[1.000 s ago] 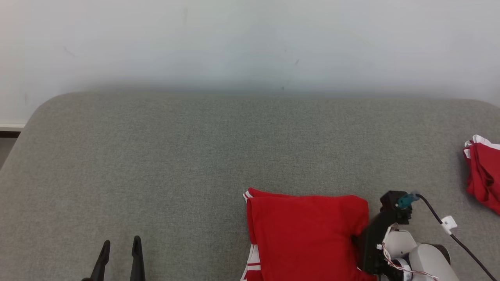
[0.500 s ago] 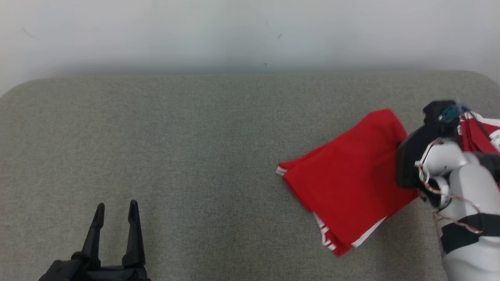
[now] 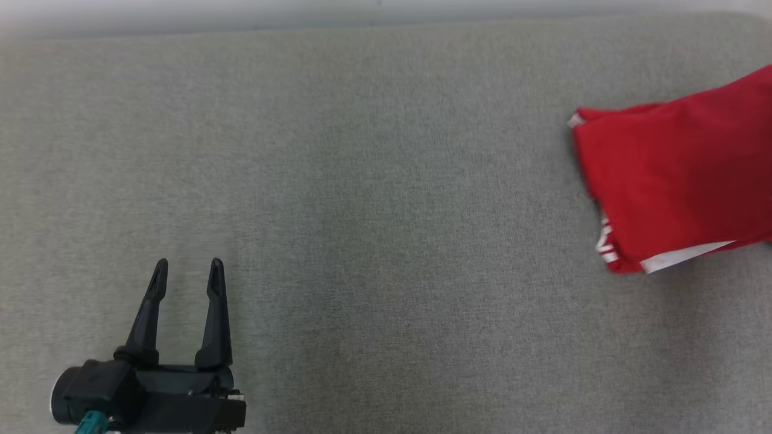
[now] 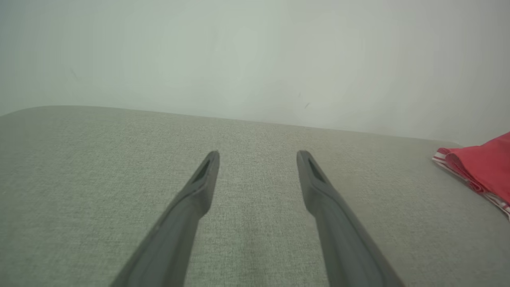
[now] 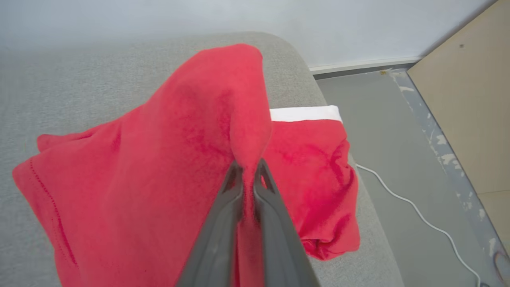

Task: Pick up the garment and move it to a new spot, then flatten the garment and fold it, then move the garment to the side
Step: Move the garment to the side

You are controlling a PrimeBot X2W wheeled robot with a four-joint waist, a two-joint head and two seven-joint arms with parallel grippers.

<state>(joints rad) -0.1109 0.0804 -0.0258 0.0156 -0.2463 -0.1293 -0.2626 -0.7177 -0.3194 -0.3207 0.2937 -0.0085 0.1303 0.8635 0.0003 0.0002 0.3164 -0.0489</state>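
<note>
Sagging limply, the soft, light-looking red cloth garment (image 5: 159, 159) is draping from the right gripper (image 5: 248, 169), which is clamping a bunched fold. The left gripper (image 3: 189, 265) is hovering spread, empty.

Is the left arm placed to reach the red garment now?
Probably not easily: the grey surface between is bare, but the garment is far from the left gripper, pinched in the right gripper.

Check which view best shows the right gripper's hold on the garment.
Right wrist view: the right gripper pinches a raised fold of the garment. Head view catches its folded end; left wrist, a striped corner.
</note>
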